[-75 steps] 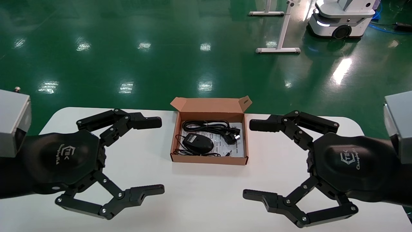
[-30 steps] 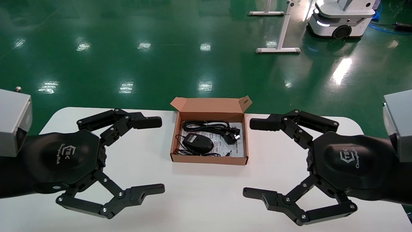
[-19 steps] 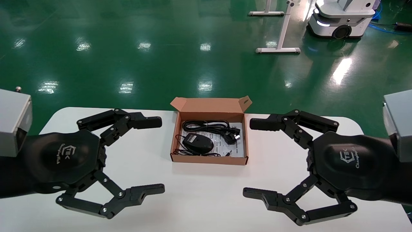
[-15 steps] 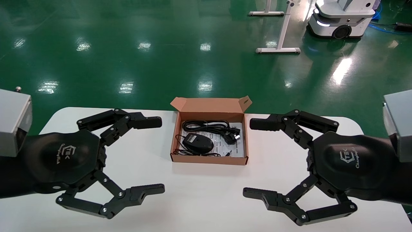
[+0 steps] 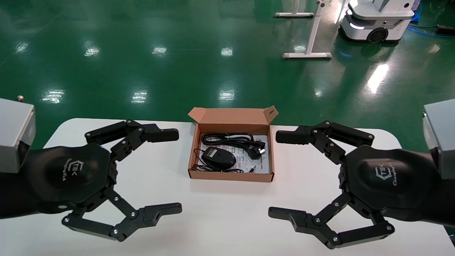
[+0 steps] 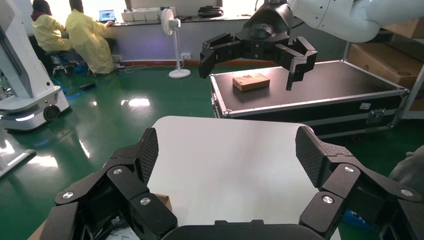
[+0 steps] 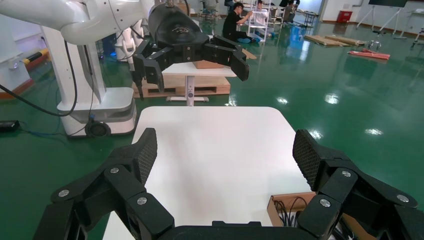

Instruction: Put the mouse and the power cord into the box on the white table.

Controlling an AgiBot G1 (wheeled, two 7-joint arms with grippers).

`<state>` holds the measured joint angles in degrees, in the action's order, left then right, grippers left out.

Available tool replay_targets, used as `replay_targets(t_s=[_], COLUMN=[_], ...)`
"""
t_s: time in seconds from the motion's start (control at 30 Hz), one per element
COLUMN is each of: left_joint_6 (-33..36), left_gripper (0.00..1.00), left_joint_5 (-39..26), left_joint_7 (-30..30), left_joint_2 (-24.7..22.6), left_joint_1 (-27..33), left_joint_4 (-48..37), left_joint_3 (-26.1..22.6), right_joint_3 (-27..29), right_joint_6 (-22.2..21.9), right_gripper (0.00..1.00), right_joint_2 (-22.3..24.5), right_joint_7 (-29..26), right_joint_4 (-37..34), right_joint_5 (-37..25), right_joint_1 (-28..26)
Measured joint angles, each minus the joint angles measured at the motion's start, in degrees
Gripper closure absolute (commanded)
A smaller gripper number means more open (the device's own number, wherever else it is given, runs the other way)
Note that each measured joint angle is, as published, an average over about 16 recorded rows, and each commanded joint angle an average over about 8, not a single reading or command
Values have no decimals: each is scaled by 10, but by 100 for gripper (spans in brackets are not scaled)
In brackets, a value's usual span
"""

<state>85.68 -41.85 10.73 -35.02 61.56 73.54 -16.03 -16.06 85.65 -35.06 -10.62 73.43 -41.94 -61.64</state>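
Black, matte and angular, the left pincer (image 5: 167,172) hovers over the left part of the white desk (image 5: 227,220), its linked fingers spread wide and gripping nothing; it faces inward toward the middle, probably parked clear of the work. Just beyond it, in the centre, the brown cardboard box (image 5: 231,176) sits shallow and rectangular on the desk, its flap lid standing upright at the far side so the inside stays reachable from above. On the white printed sheet lining its bottom lies the mouse (image 5: 218,157), a smooth black oval toward the near left, with its thin cable looping along the near wall. Behind it the power cord (image 5: 231,138) lies as a thick black bundle, its chunky plug with metal prongs pointing toward the right wall. Both items look already packed, so the task appears finished. On the right, the right pincer (image 5: 272,174) mirrors the left one, fingers likewise splayed and holding nothing, well apart from the box
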Motion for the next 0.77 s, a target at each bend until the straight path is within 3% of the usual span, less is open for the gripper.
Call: replay_targets(t_s=[0.77], left_joint_6=[0], left_gripper=[0], left_joint_5=[0], left_joint_7=[0], left_joint_2=[0], left_joint_1=[0], left_joint_4=[0], left_joint_3=[0], right_joint_3=[0], right_joint_6=[0], right_gripper=[0], right_joint_2=[0], right_joint_7=[0], right_joint_4=[0], right_joint_5=[0], right_joint_1=[0])
